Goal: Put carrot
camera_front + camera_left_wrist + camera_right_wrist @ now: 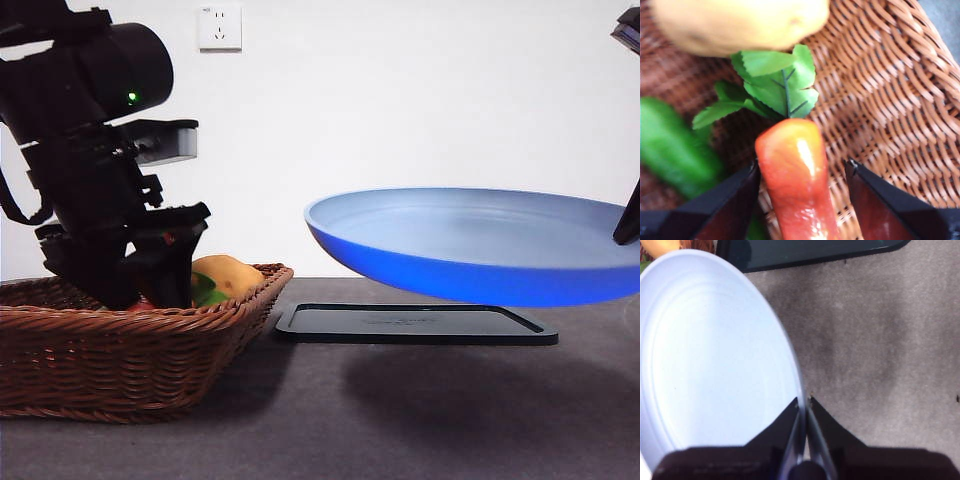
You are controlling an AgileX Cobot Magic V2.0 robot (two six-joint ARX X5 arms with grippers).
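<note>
2 grippers are showing at this moment. Inside the wicker basket (140, 350), the left gripper (802, 175) is reaching down with its jaws standing wide apart, and the carrot (795, 175) is lying between them on the basket's woven floor. One jaw is sitting right against the carrot's side, while a clear gap is showing between the carrot and the other jaw, so the jaws are not clamping it. The carrot's green leaves (775, 82) are pointing away from the jaws toward a yellow-brown lump (740, 22), which is lying just beyond them. A green vegetable piece (670, 147) is resting beside the carrot, blurred.

In the front view the left arm is filling the basket's near side, and the carrot itself is mostly hidden behind it; only a bit of the red carrot, the yellow lump and a bit of green are peeking over the rim.

Off to the other side, the right gripper (804, 407) is pinching the rim of a blue plate (470, 245), its jaws closed tight on the edge, holding the plate in the air above a dark flat tray (415, 325) lying on the grey table (400, 420).
</note>
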